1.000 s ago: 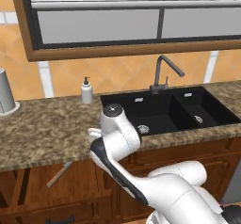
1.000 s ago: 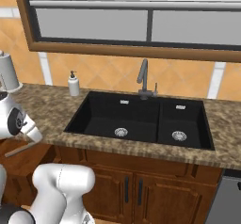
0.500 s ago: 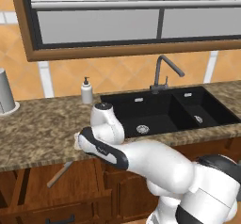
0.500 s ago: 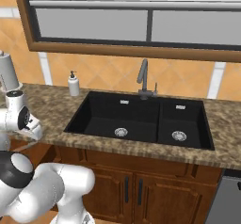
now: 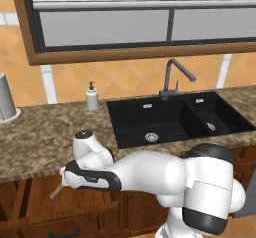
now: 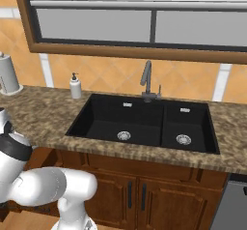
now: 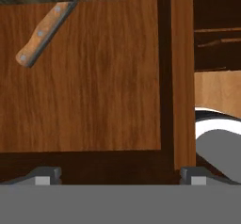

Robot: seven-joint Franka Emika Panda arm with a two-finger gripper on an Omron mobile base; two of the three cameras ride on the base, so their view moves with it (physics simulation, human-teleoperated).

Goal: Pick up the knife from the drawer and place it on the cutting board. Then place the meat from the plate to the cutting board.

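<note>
The drawer (image 7: 94,86) stands pulled out under the counter, and its reddish-brown floor spreads below my hand. The knife (image 7: 42,32) lies slanted at the top left of the hand view: a tan riveted handle, with the blade end running up under the granite edge. My gripper (image 7: 120,176) hangs open above the drawer floor, well apart from the knife and with nothing between its fingertips (image 7: 44,175). In the left base view the knife (image 5: 56,192) pokes out as a thin stick beside my bent arm, over the drawer (image 5: 27,199). The cutting board, the meat and the plate are out of view.
A granite counter (image 5: 40,142) overhangs the drawer. A black double sink (image 5: 170,119) with a faucet (image 5: 172,77) sits to the right, and a soap dispenser (image 5: 92,97) stands by the wall. A grey roll (image 5: 6,99) is at far left. Cabinet doors (image 6: 140,195) are below the sink.
My arm has folded down and swung left, bringing the hand low over the open drawer. The jaws have stayed open and the knife has not moved.
</note>
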